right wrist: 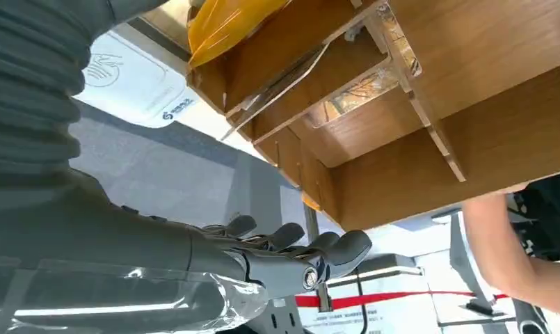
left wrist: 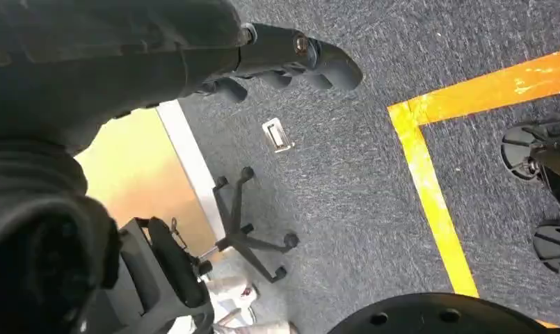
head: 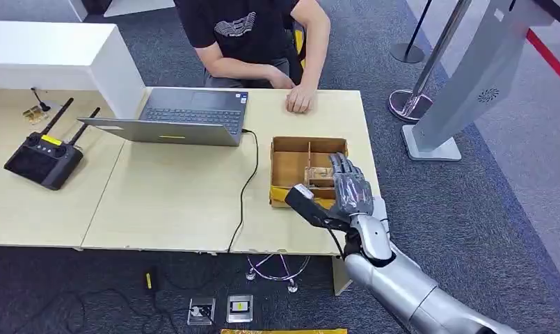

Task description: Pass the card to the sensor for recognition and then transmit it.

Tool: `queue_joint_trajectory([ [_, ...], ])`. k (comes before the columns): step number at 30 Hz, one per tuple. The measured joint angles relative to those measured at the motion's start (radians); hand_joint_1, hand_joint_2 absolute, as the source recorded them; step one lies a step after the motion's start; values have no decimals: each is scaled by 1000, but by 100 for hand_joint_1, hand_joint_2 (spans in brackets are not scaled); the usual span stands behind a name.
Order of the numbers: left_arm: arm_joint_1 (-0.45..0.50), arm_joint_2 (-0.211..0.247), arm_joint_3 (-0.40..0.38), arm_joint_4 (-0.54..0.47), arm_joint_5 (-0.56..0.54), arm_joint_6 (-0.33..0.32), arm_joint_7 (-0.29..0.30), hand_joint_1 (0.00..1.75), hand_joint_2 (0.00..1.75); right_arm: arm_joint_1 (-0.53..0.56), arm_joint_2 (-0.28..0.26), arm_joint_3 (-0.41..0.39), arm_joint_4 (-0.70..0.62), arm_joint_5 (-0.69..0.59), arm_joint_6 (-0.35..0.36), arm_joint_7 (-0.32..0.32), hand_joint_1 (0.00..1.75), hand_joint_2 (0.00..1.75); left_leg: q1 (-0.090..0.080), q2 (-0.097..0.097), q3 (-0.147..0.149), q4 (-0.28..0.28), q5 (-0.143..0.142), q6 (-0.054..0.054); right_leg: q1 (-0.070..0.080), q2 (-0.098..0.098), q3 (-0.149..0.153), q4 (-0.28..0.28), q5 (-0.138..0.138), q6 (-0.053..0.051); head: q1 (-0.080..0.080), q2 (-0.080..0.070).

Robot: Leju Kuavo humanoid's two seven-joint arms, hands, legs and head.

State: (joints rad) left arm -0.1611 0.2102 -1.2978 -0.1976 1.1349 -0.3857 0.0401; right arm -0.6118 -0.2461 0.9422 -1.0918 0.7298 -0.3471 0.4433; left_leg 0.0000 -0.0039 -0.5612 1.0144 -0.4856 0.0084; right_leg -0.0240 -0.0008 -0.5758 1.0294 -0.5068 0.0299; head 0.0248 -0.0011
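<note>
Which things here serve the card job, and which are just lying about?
Job: wooden divided box, clear card standing in it, right robot hand over it.
Lying about: laptop, remote controller, black cable.

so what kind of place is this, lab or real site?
Probably an office-style test area, not a live site: a person sits at a desk with a laptop, a remote controller lies nearby, and a kiosk stand sits on grey carpet beside a barrier post.

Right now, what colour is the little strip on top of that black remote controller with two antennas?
Yellow, on the black remote controller; the head view shows it best.
</note>
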Motion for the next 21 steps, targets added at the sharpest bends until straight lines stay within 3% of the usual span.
queue_joint_trajectory([
  [10,1,0,0,1,-4,0,0,0,0,-9,16,1,42,-28,-5,-40,0,175,0,0,0,0,0,0,0,0,0,0,0,0,0,0],
  [11,1,1,0,1,-4,0,0,0,0,-13,20,2,51,-37,-8,-46,129,175,0,0,0,0,0,0,0,0,0,0,0,0,0,0],
  [12,0,1,0,1,-4,0,0,0,0,-16,24,2,60,-46,-9,-54,129,175,0,0,0,0,0,0,0,0,0,0,0,0,0,0],
  [13,0,1,0,1,-4,0,0,0,0,-18,29,3,71,-53,-10,-60,175,175,0,0,0,0,0,0,0,0,0,0,0,0,0,0],
  [21,-1,6,0,1,-5,0,0,0,0,-33,64,5,139,-92,-27,-92,175,175,0,0,0,0,0,0,0,0,0,0,0,0,0,0],
])
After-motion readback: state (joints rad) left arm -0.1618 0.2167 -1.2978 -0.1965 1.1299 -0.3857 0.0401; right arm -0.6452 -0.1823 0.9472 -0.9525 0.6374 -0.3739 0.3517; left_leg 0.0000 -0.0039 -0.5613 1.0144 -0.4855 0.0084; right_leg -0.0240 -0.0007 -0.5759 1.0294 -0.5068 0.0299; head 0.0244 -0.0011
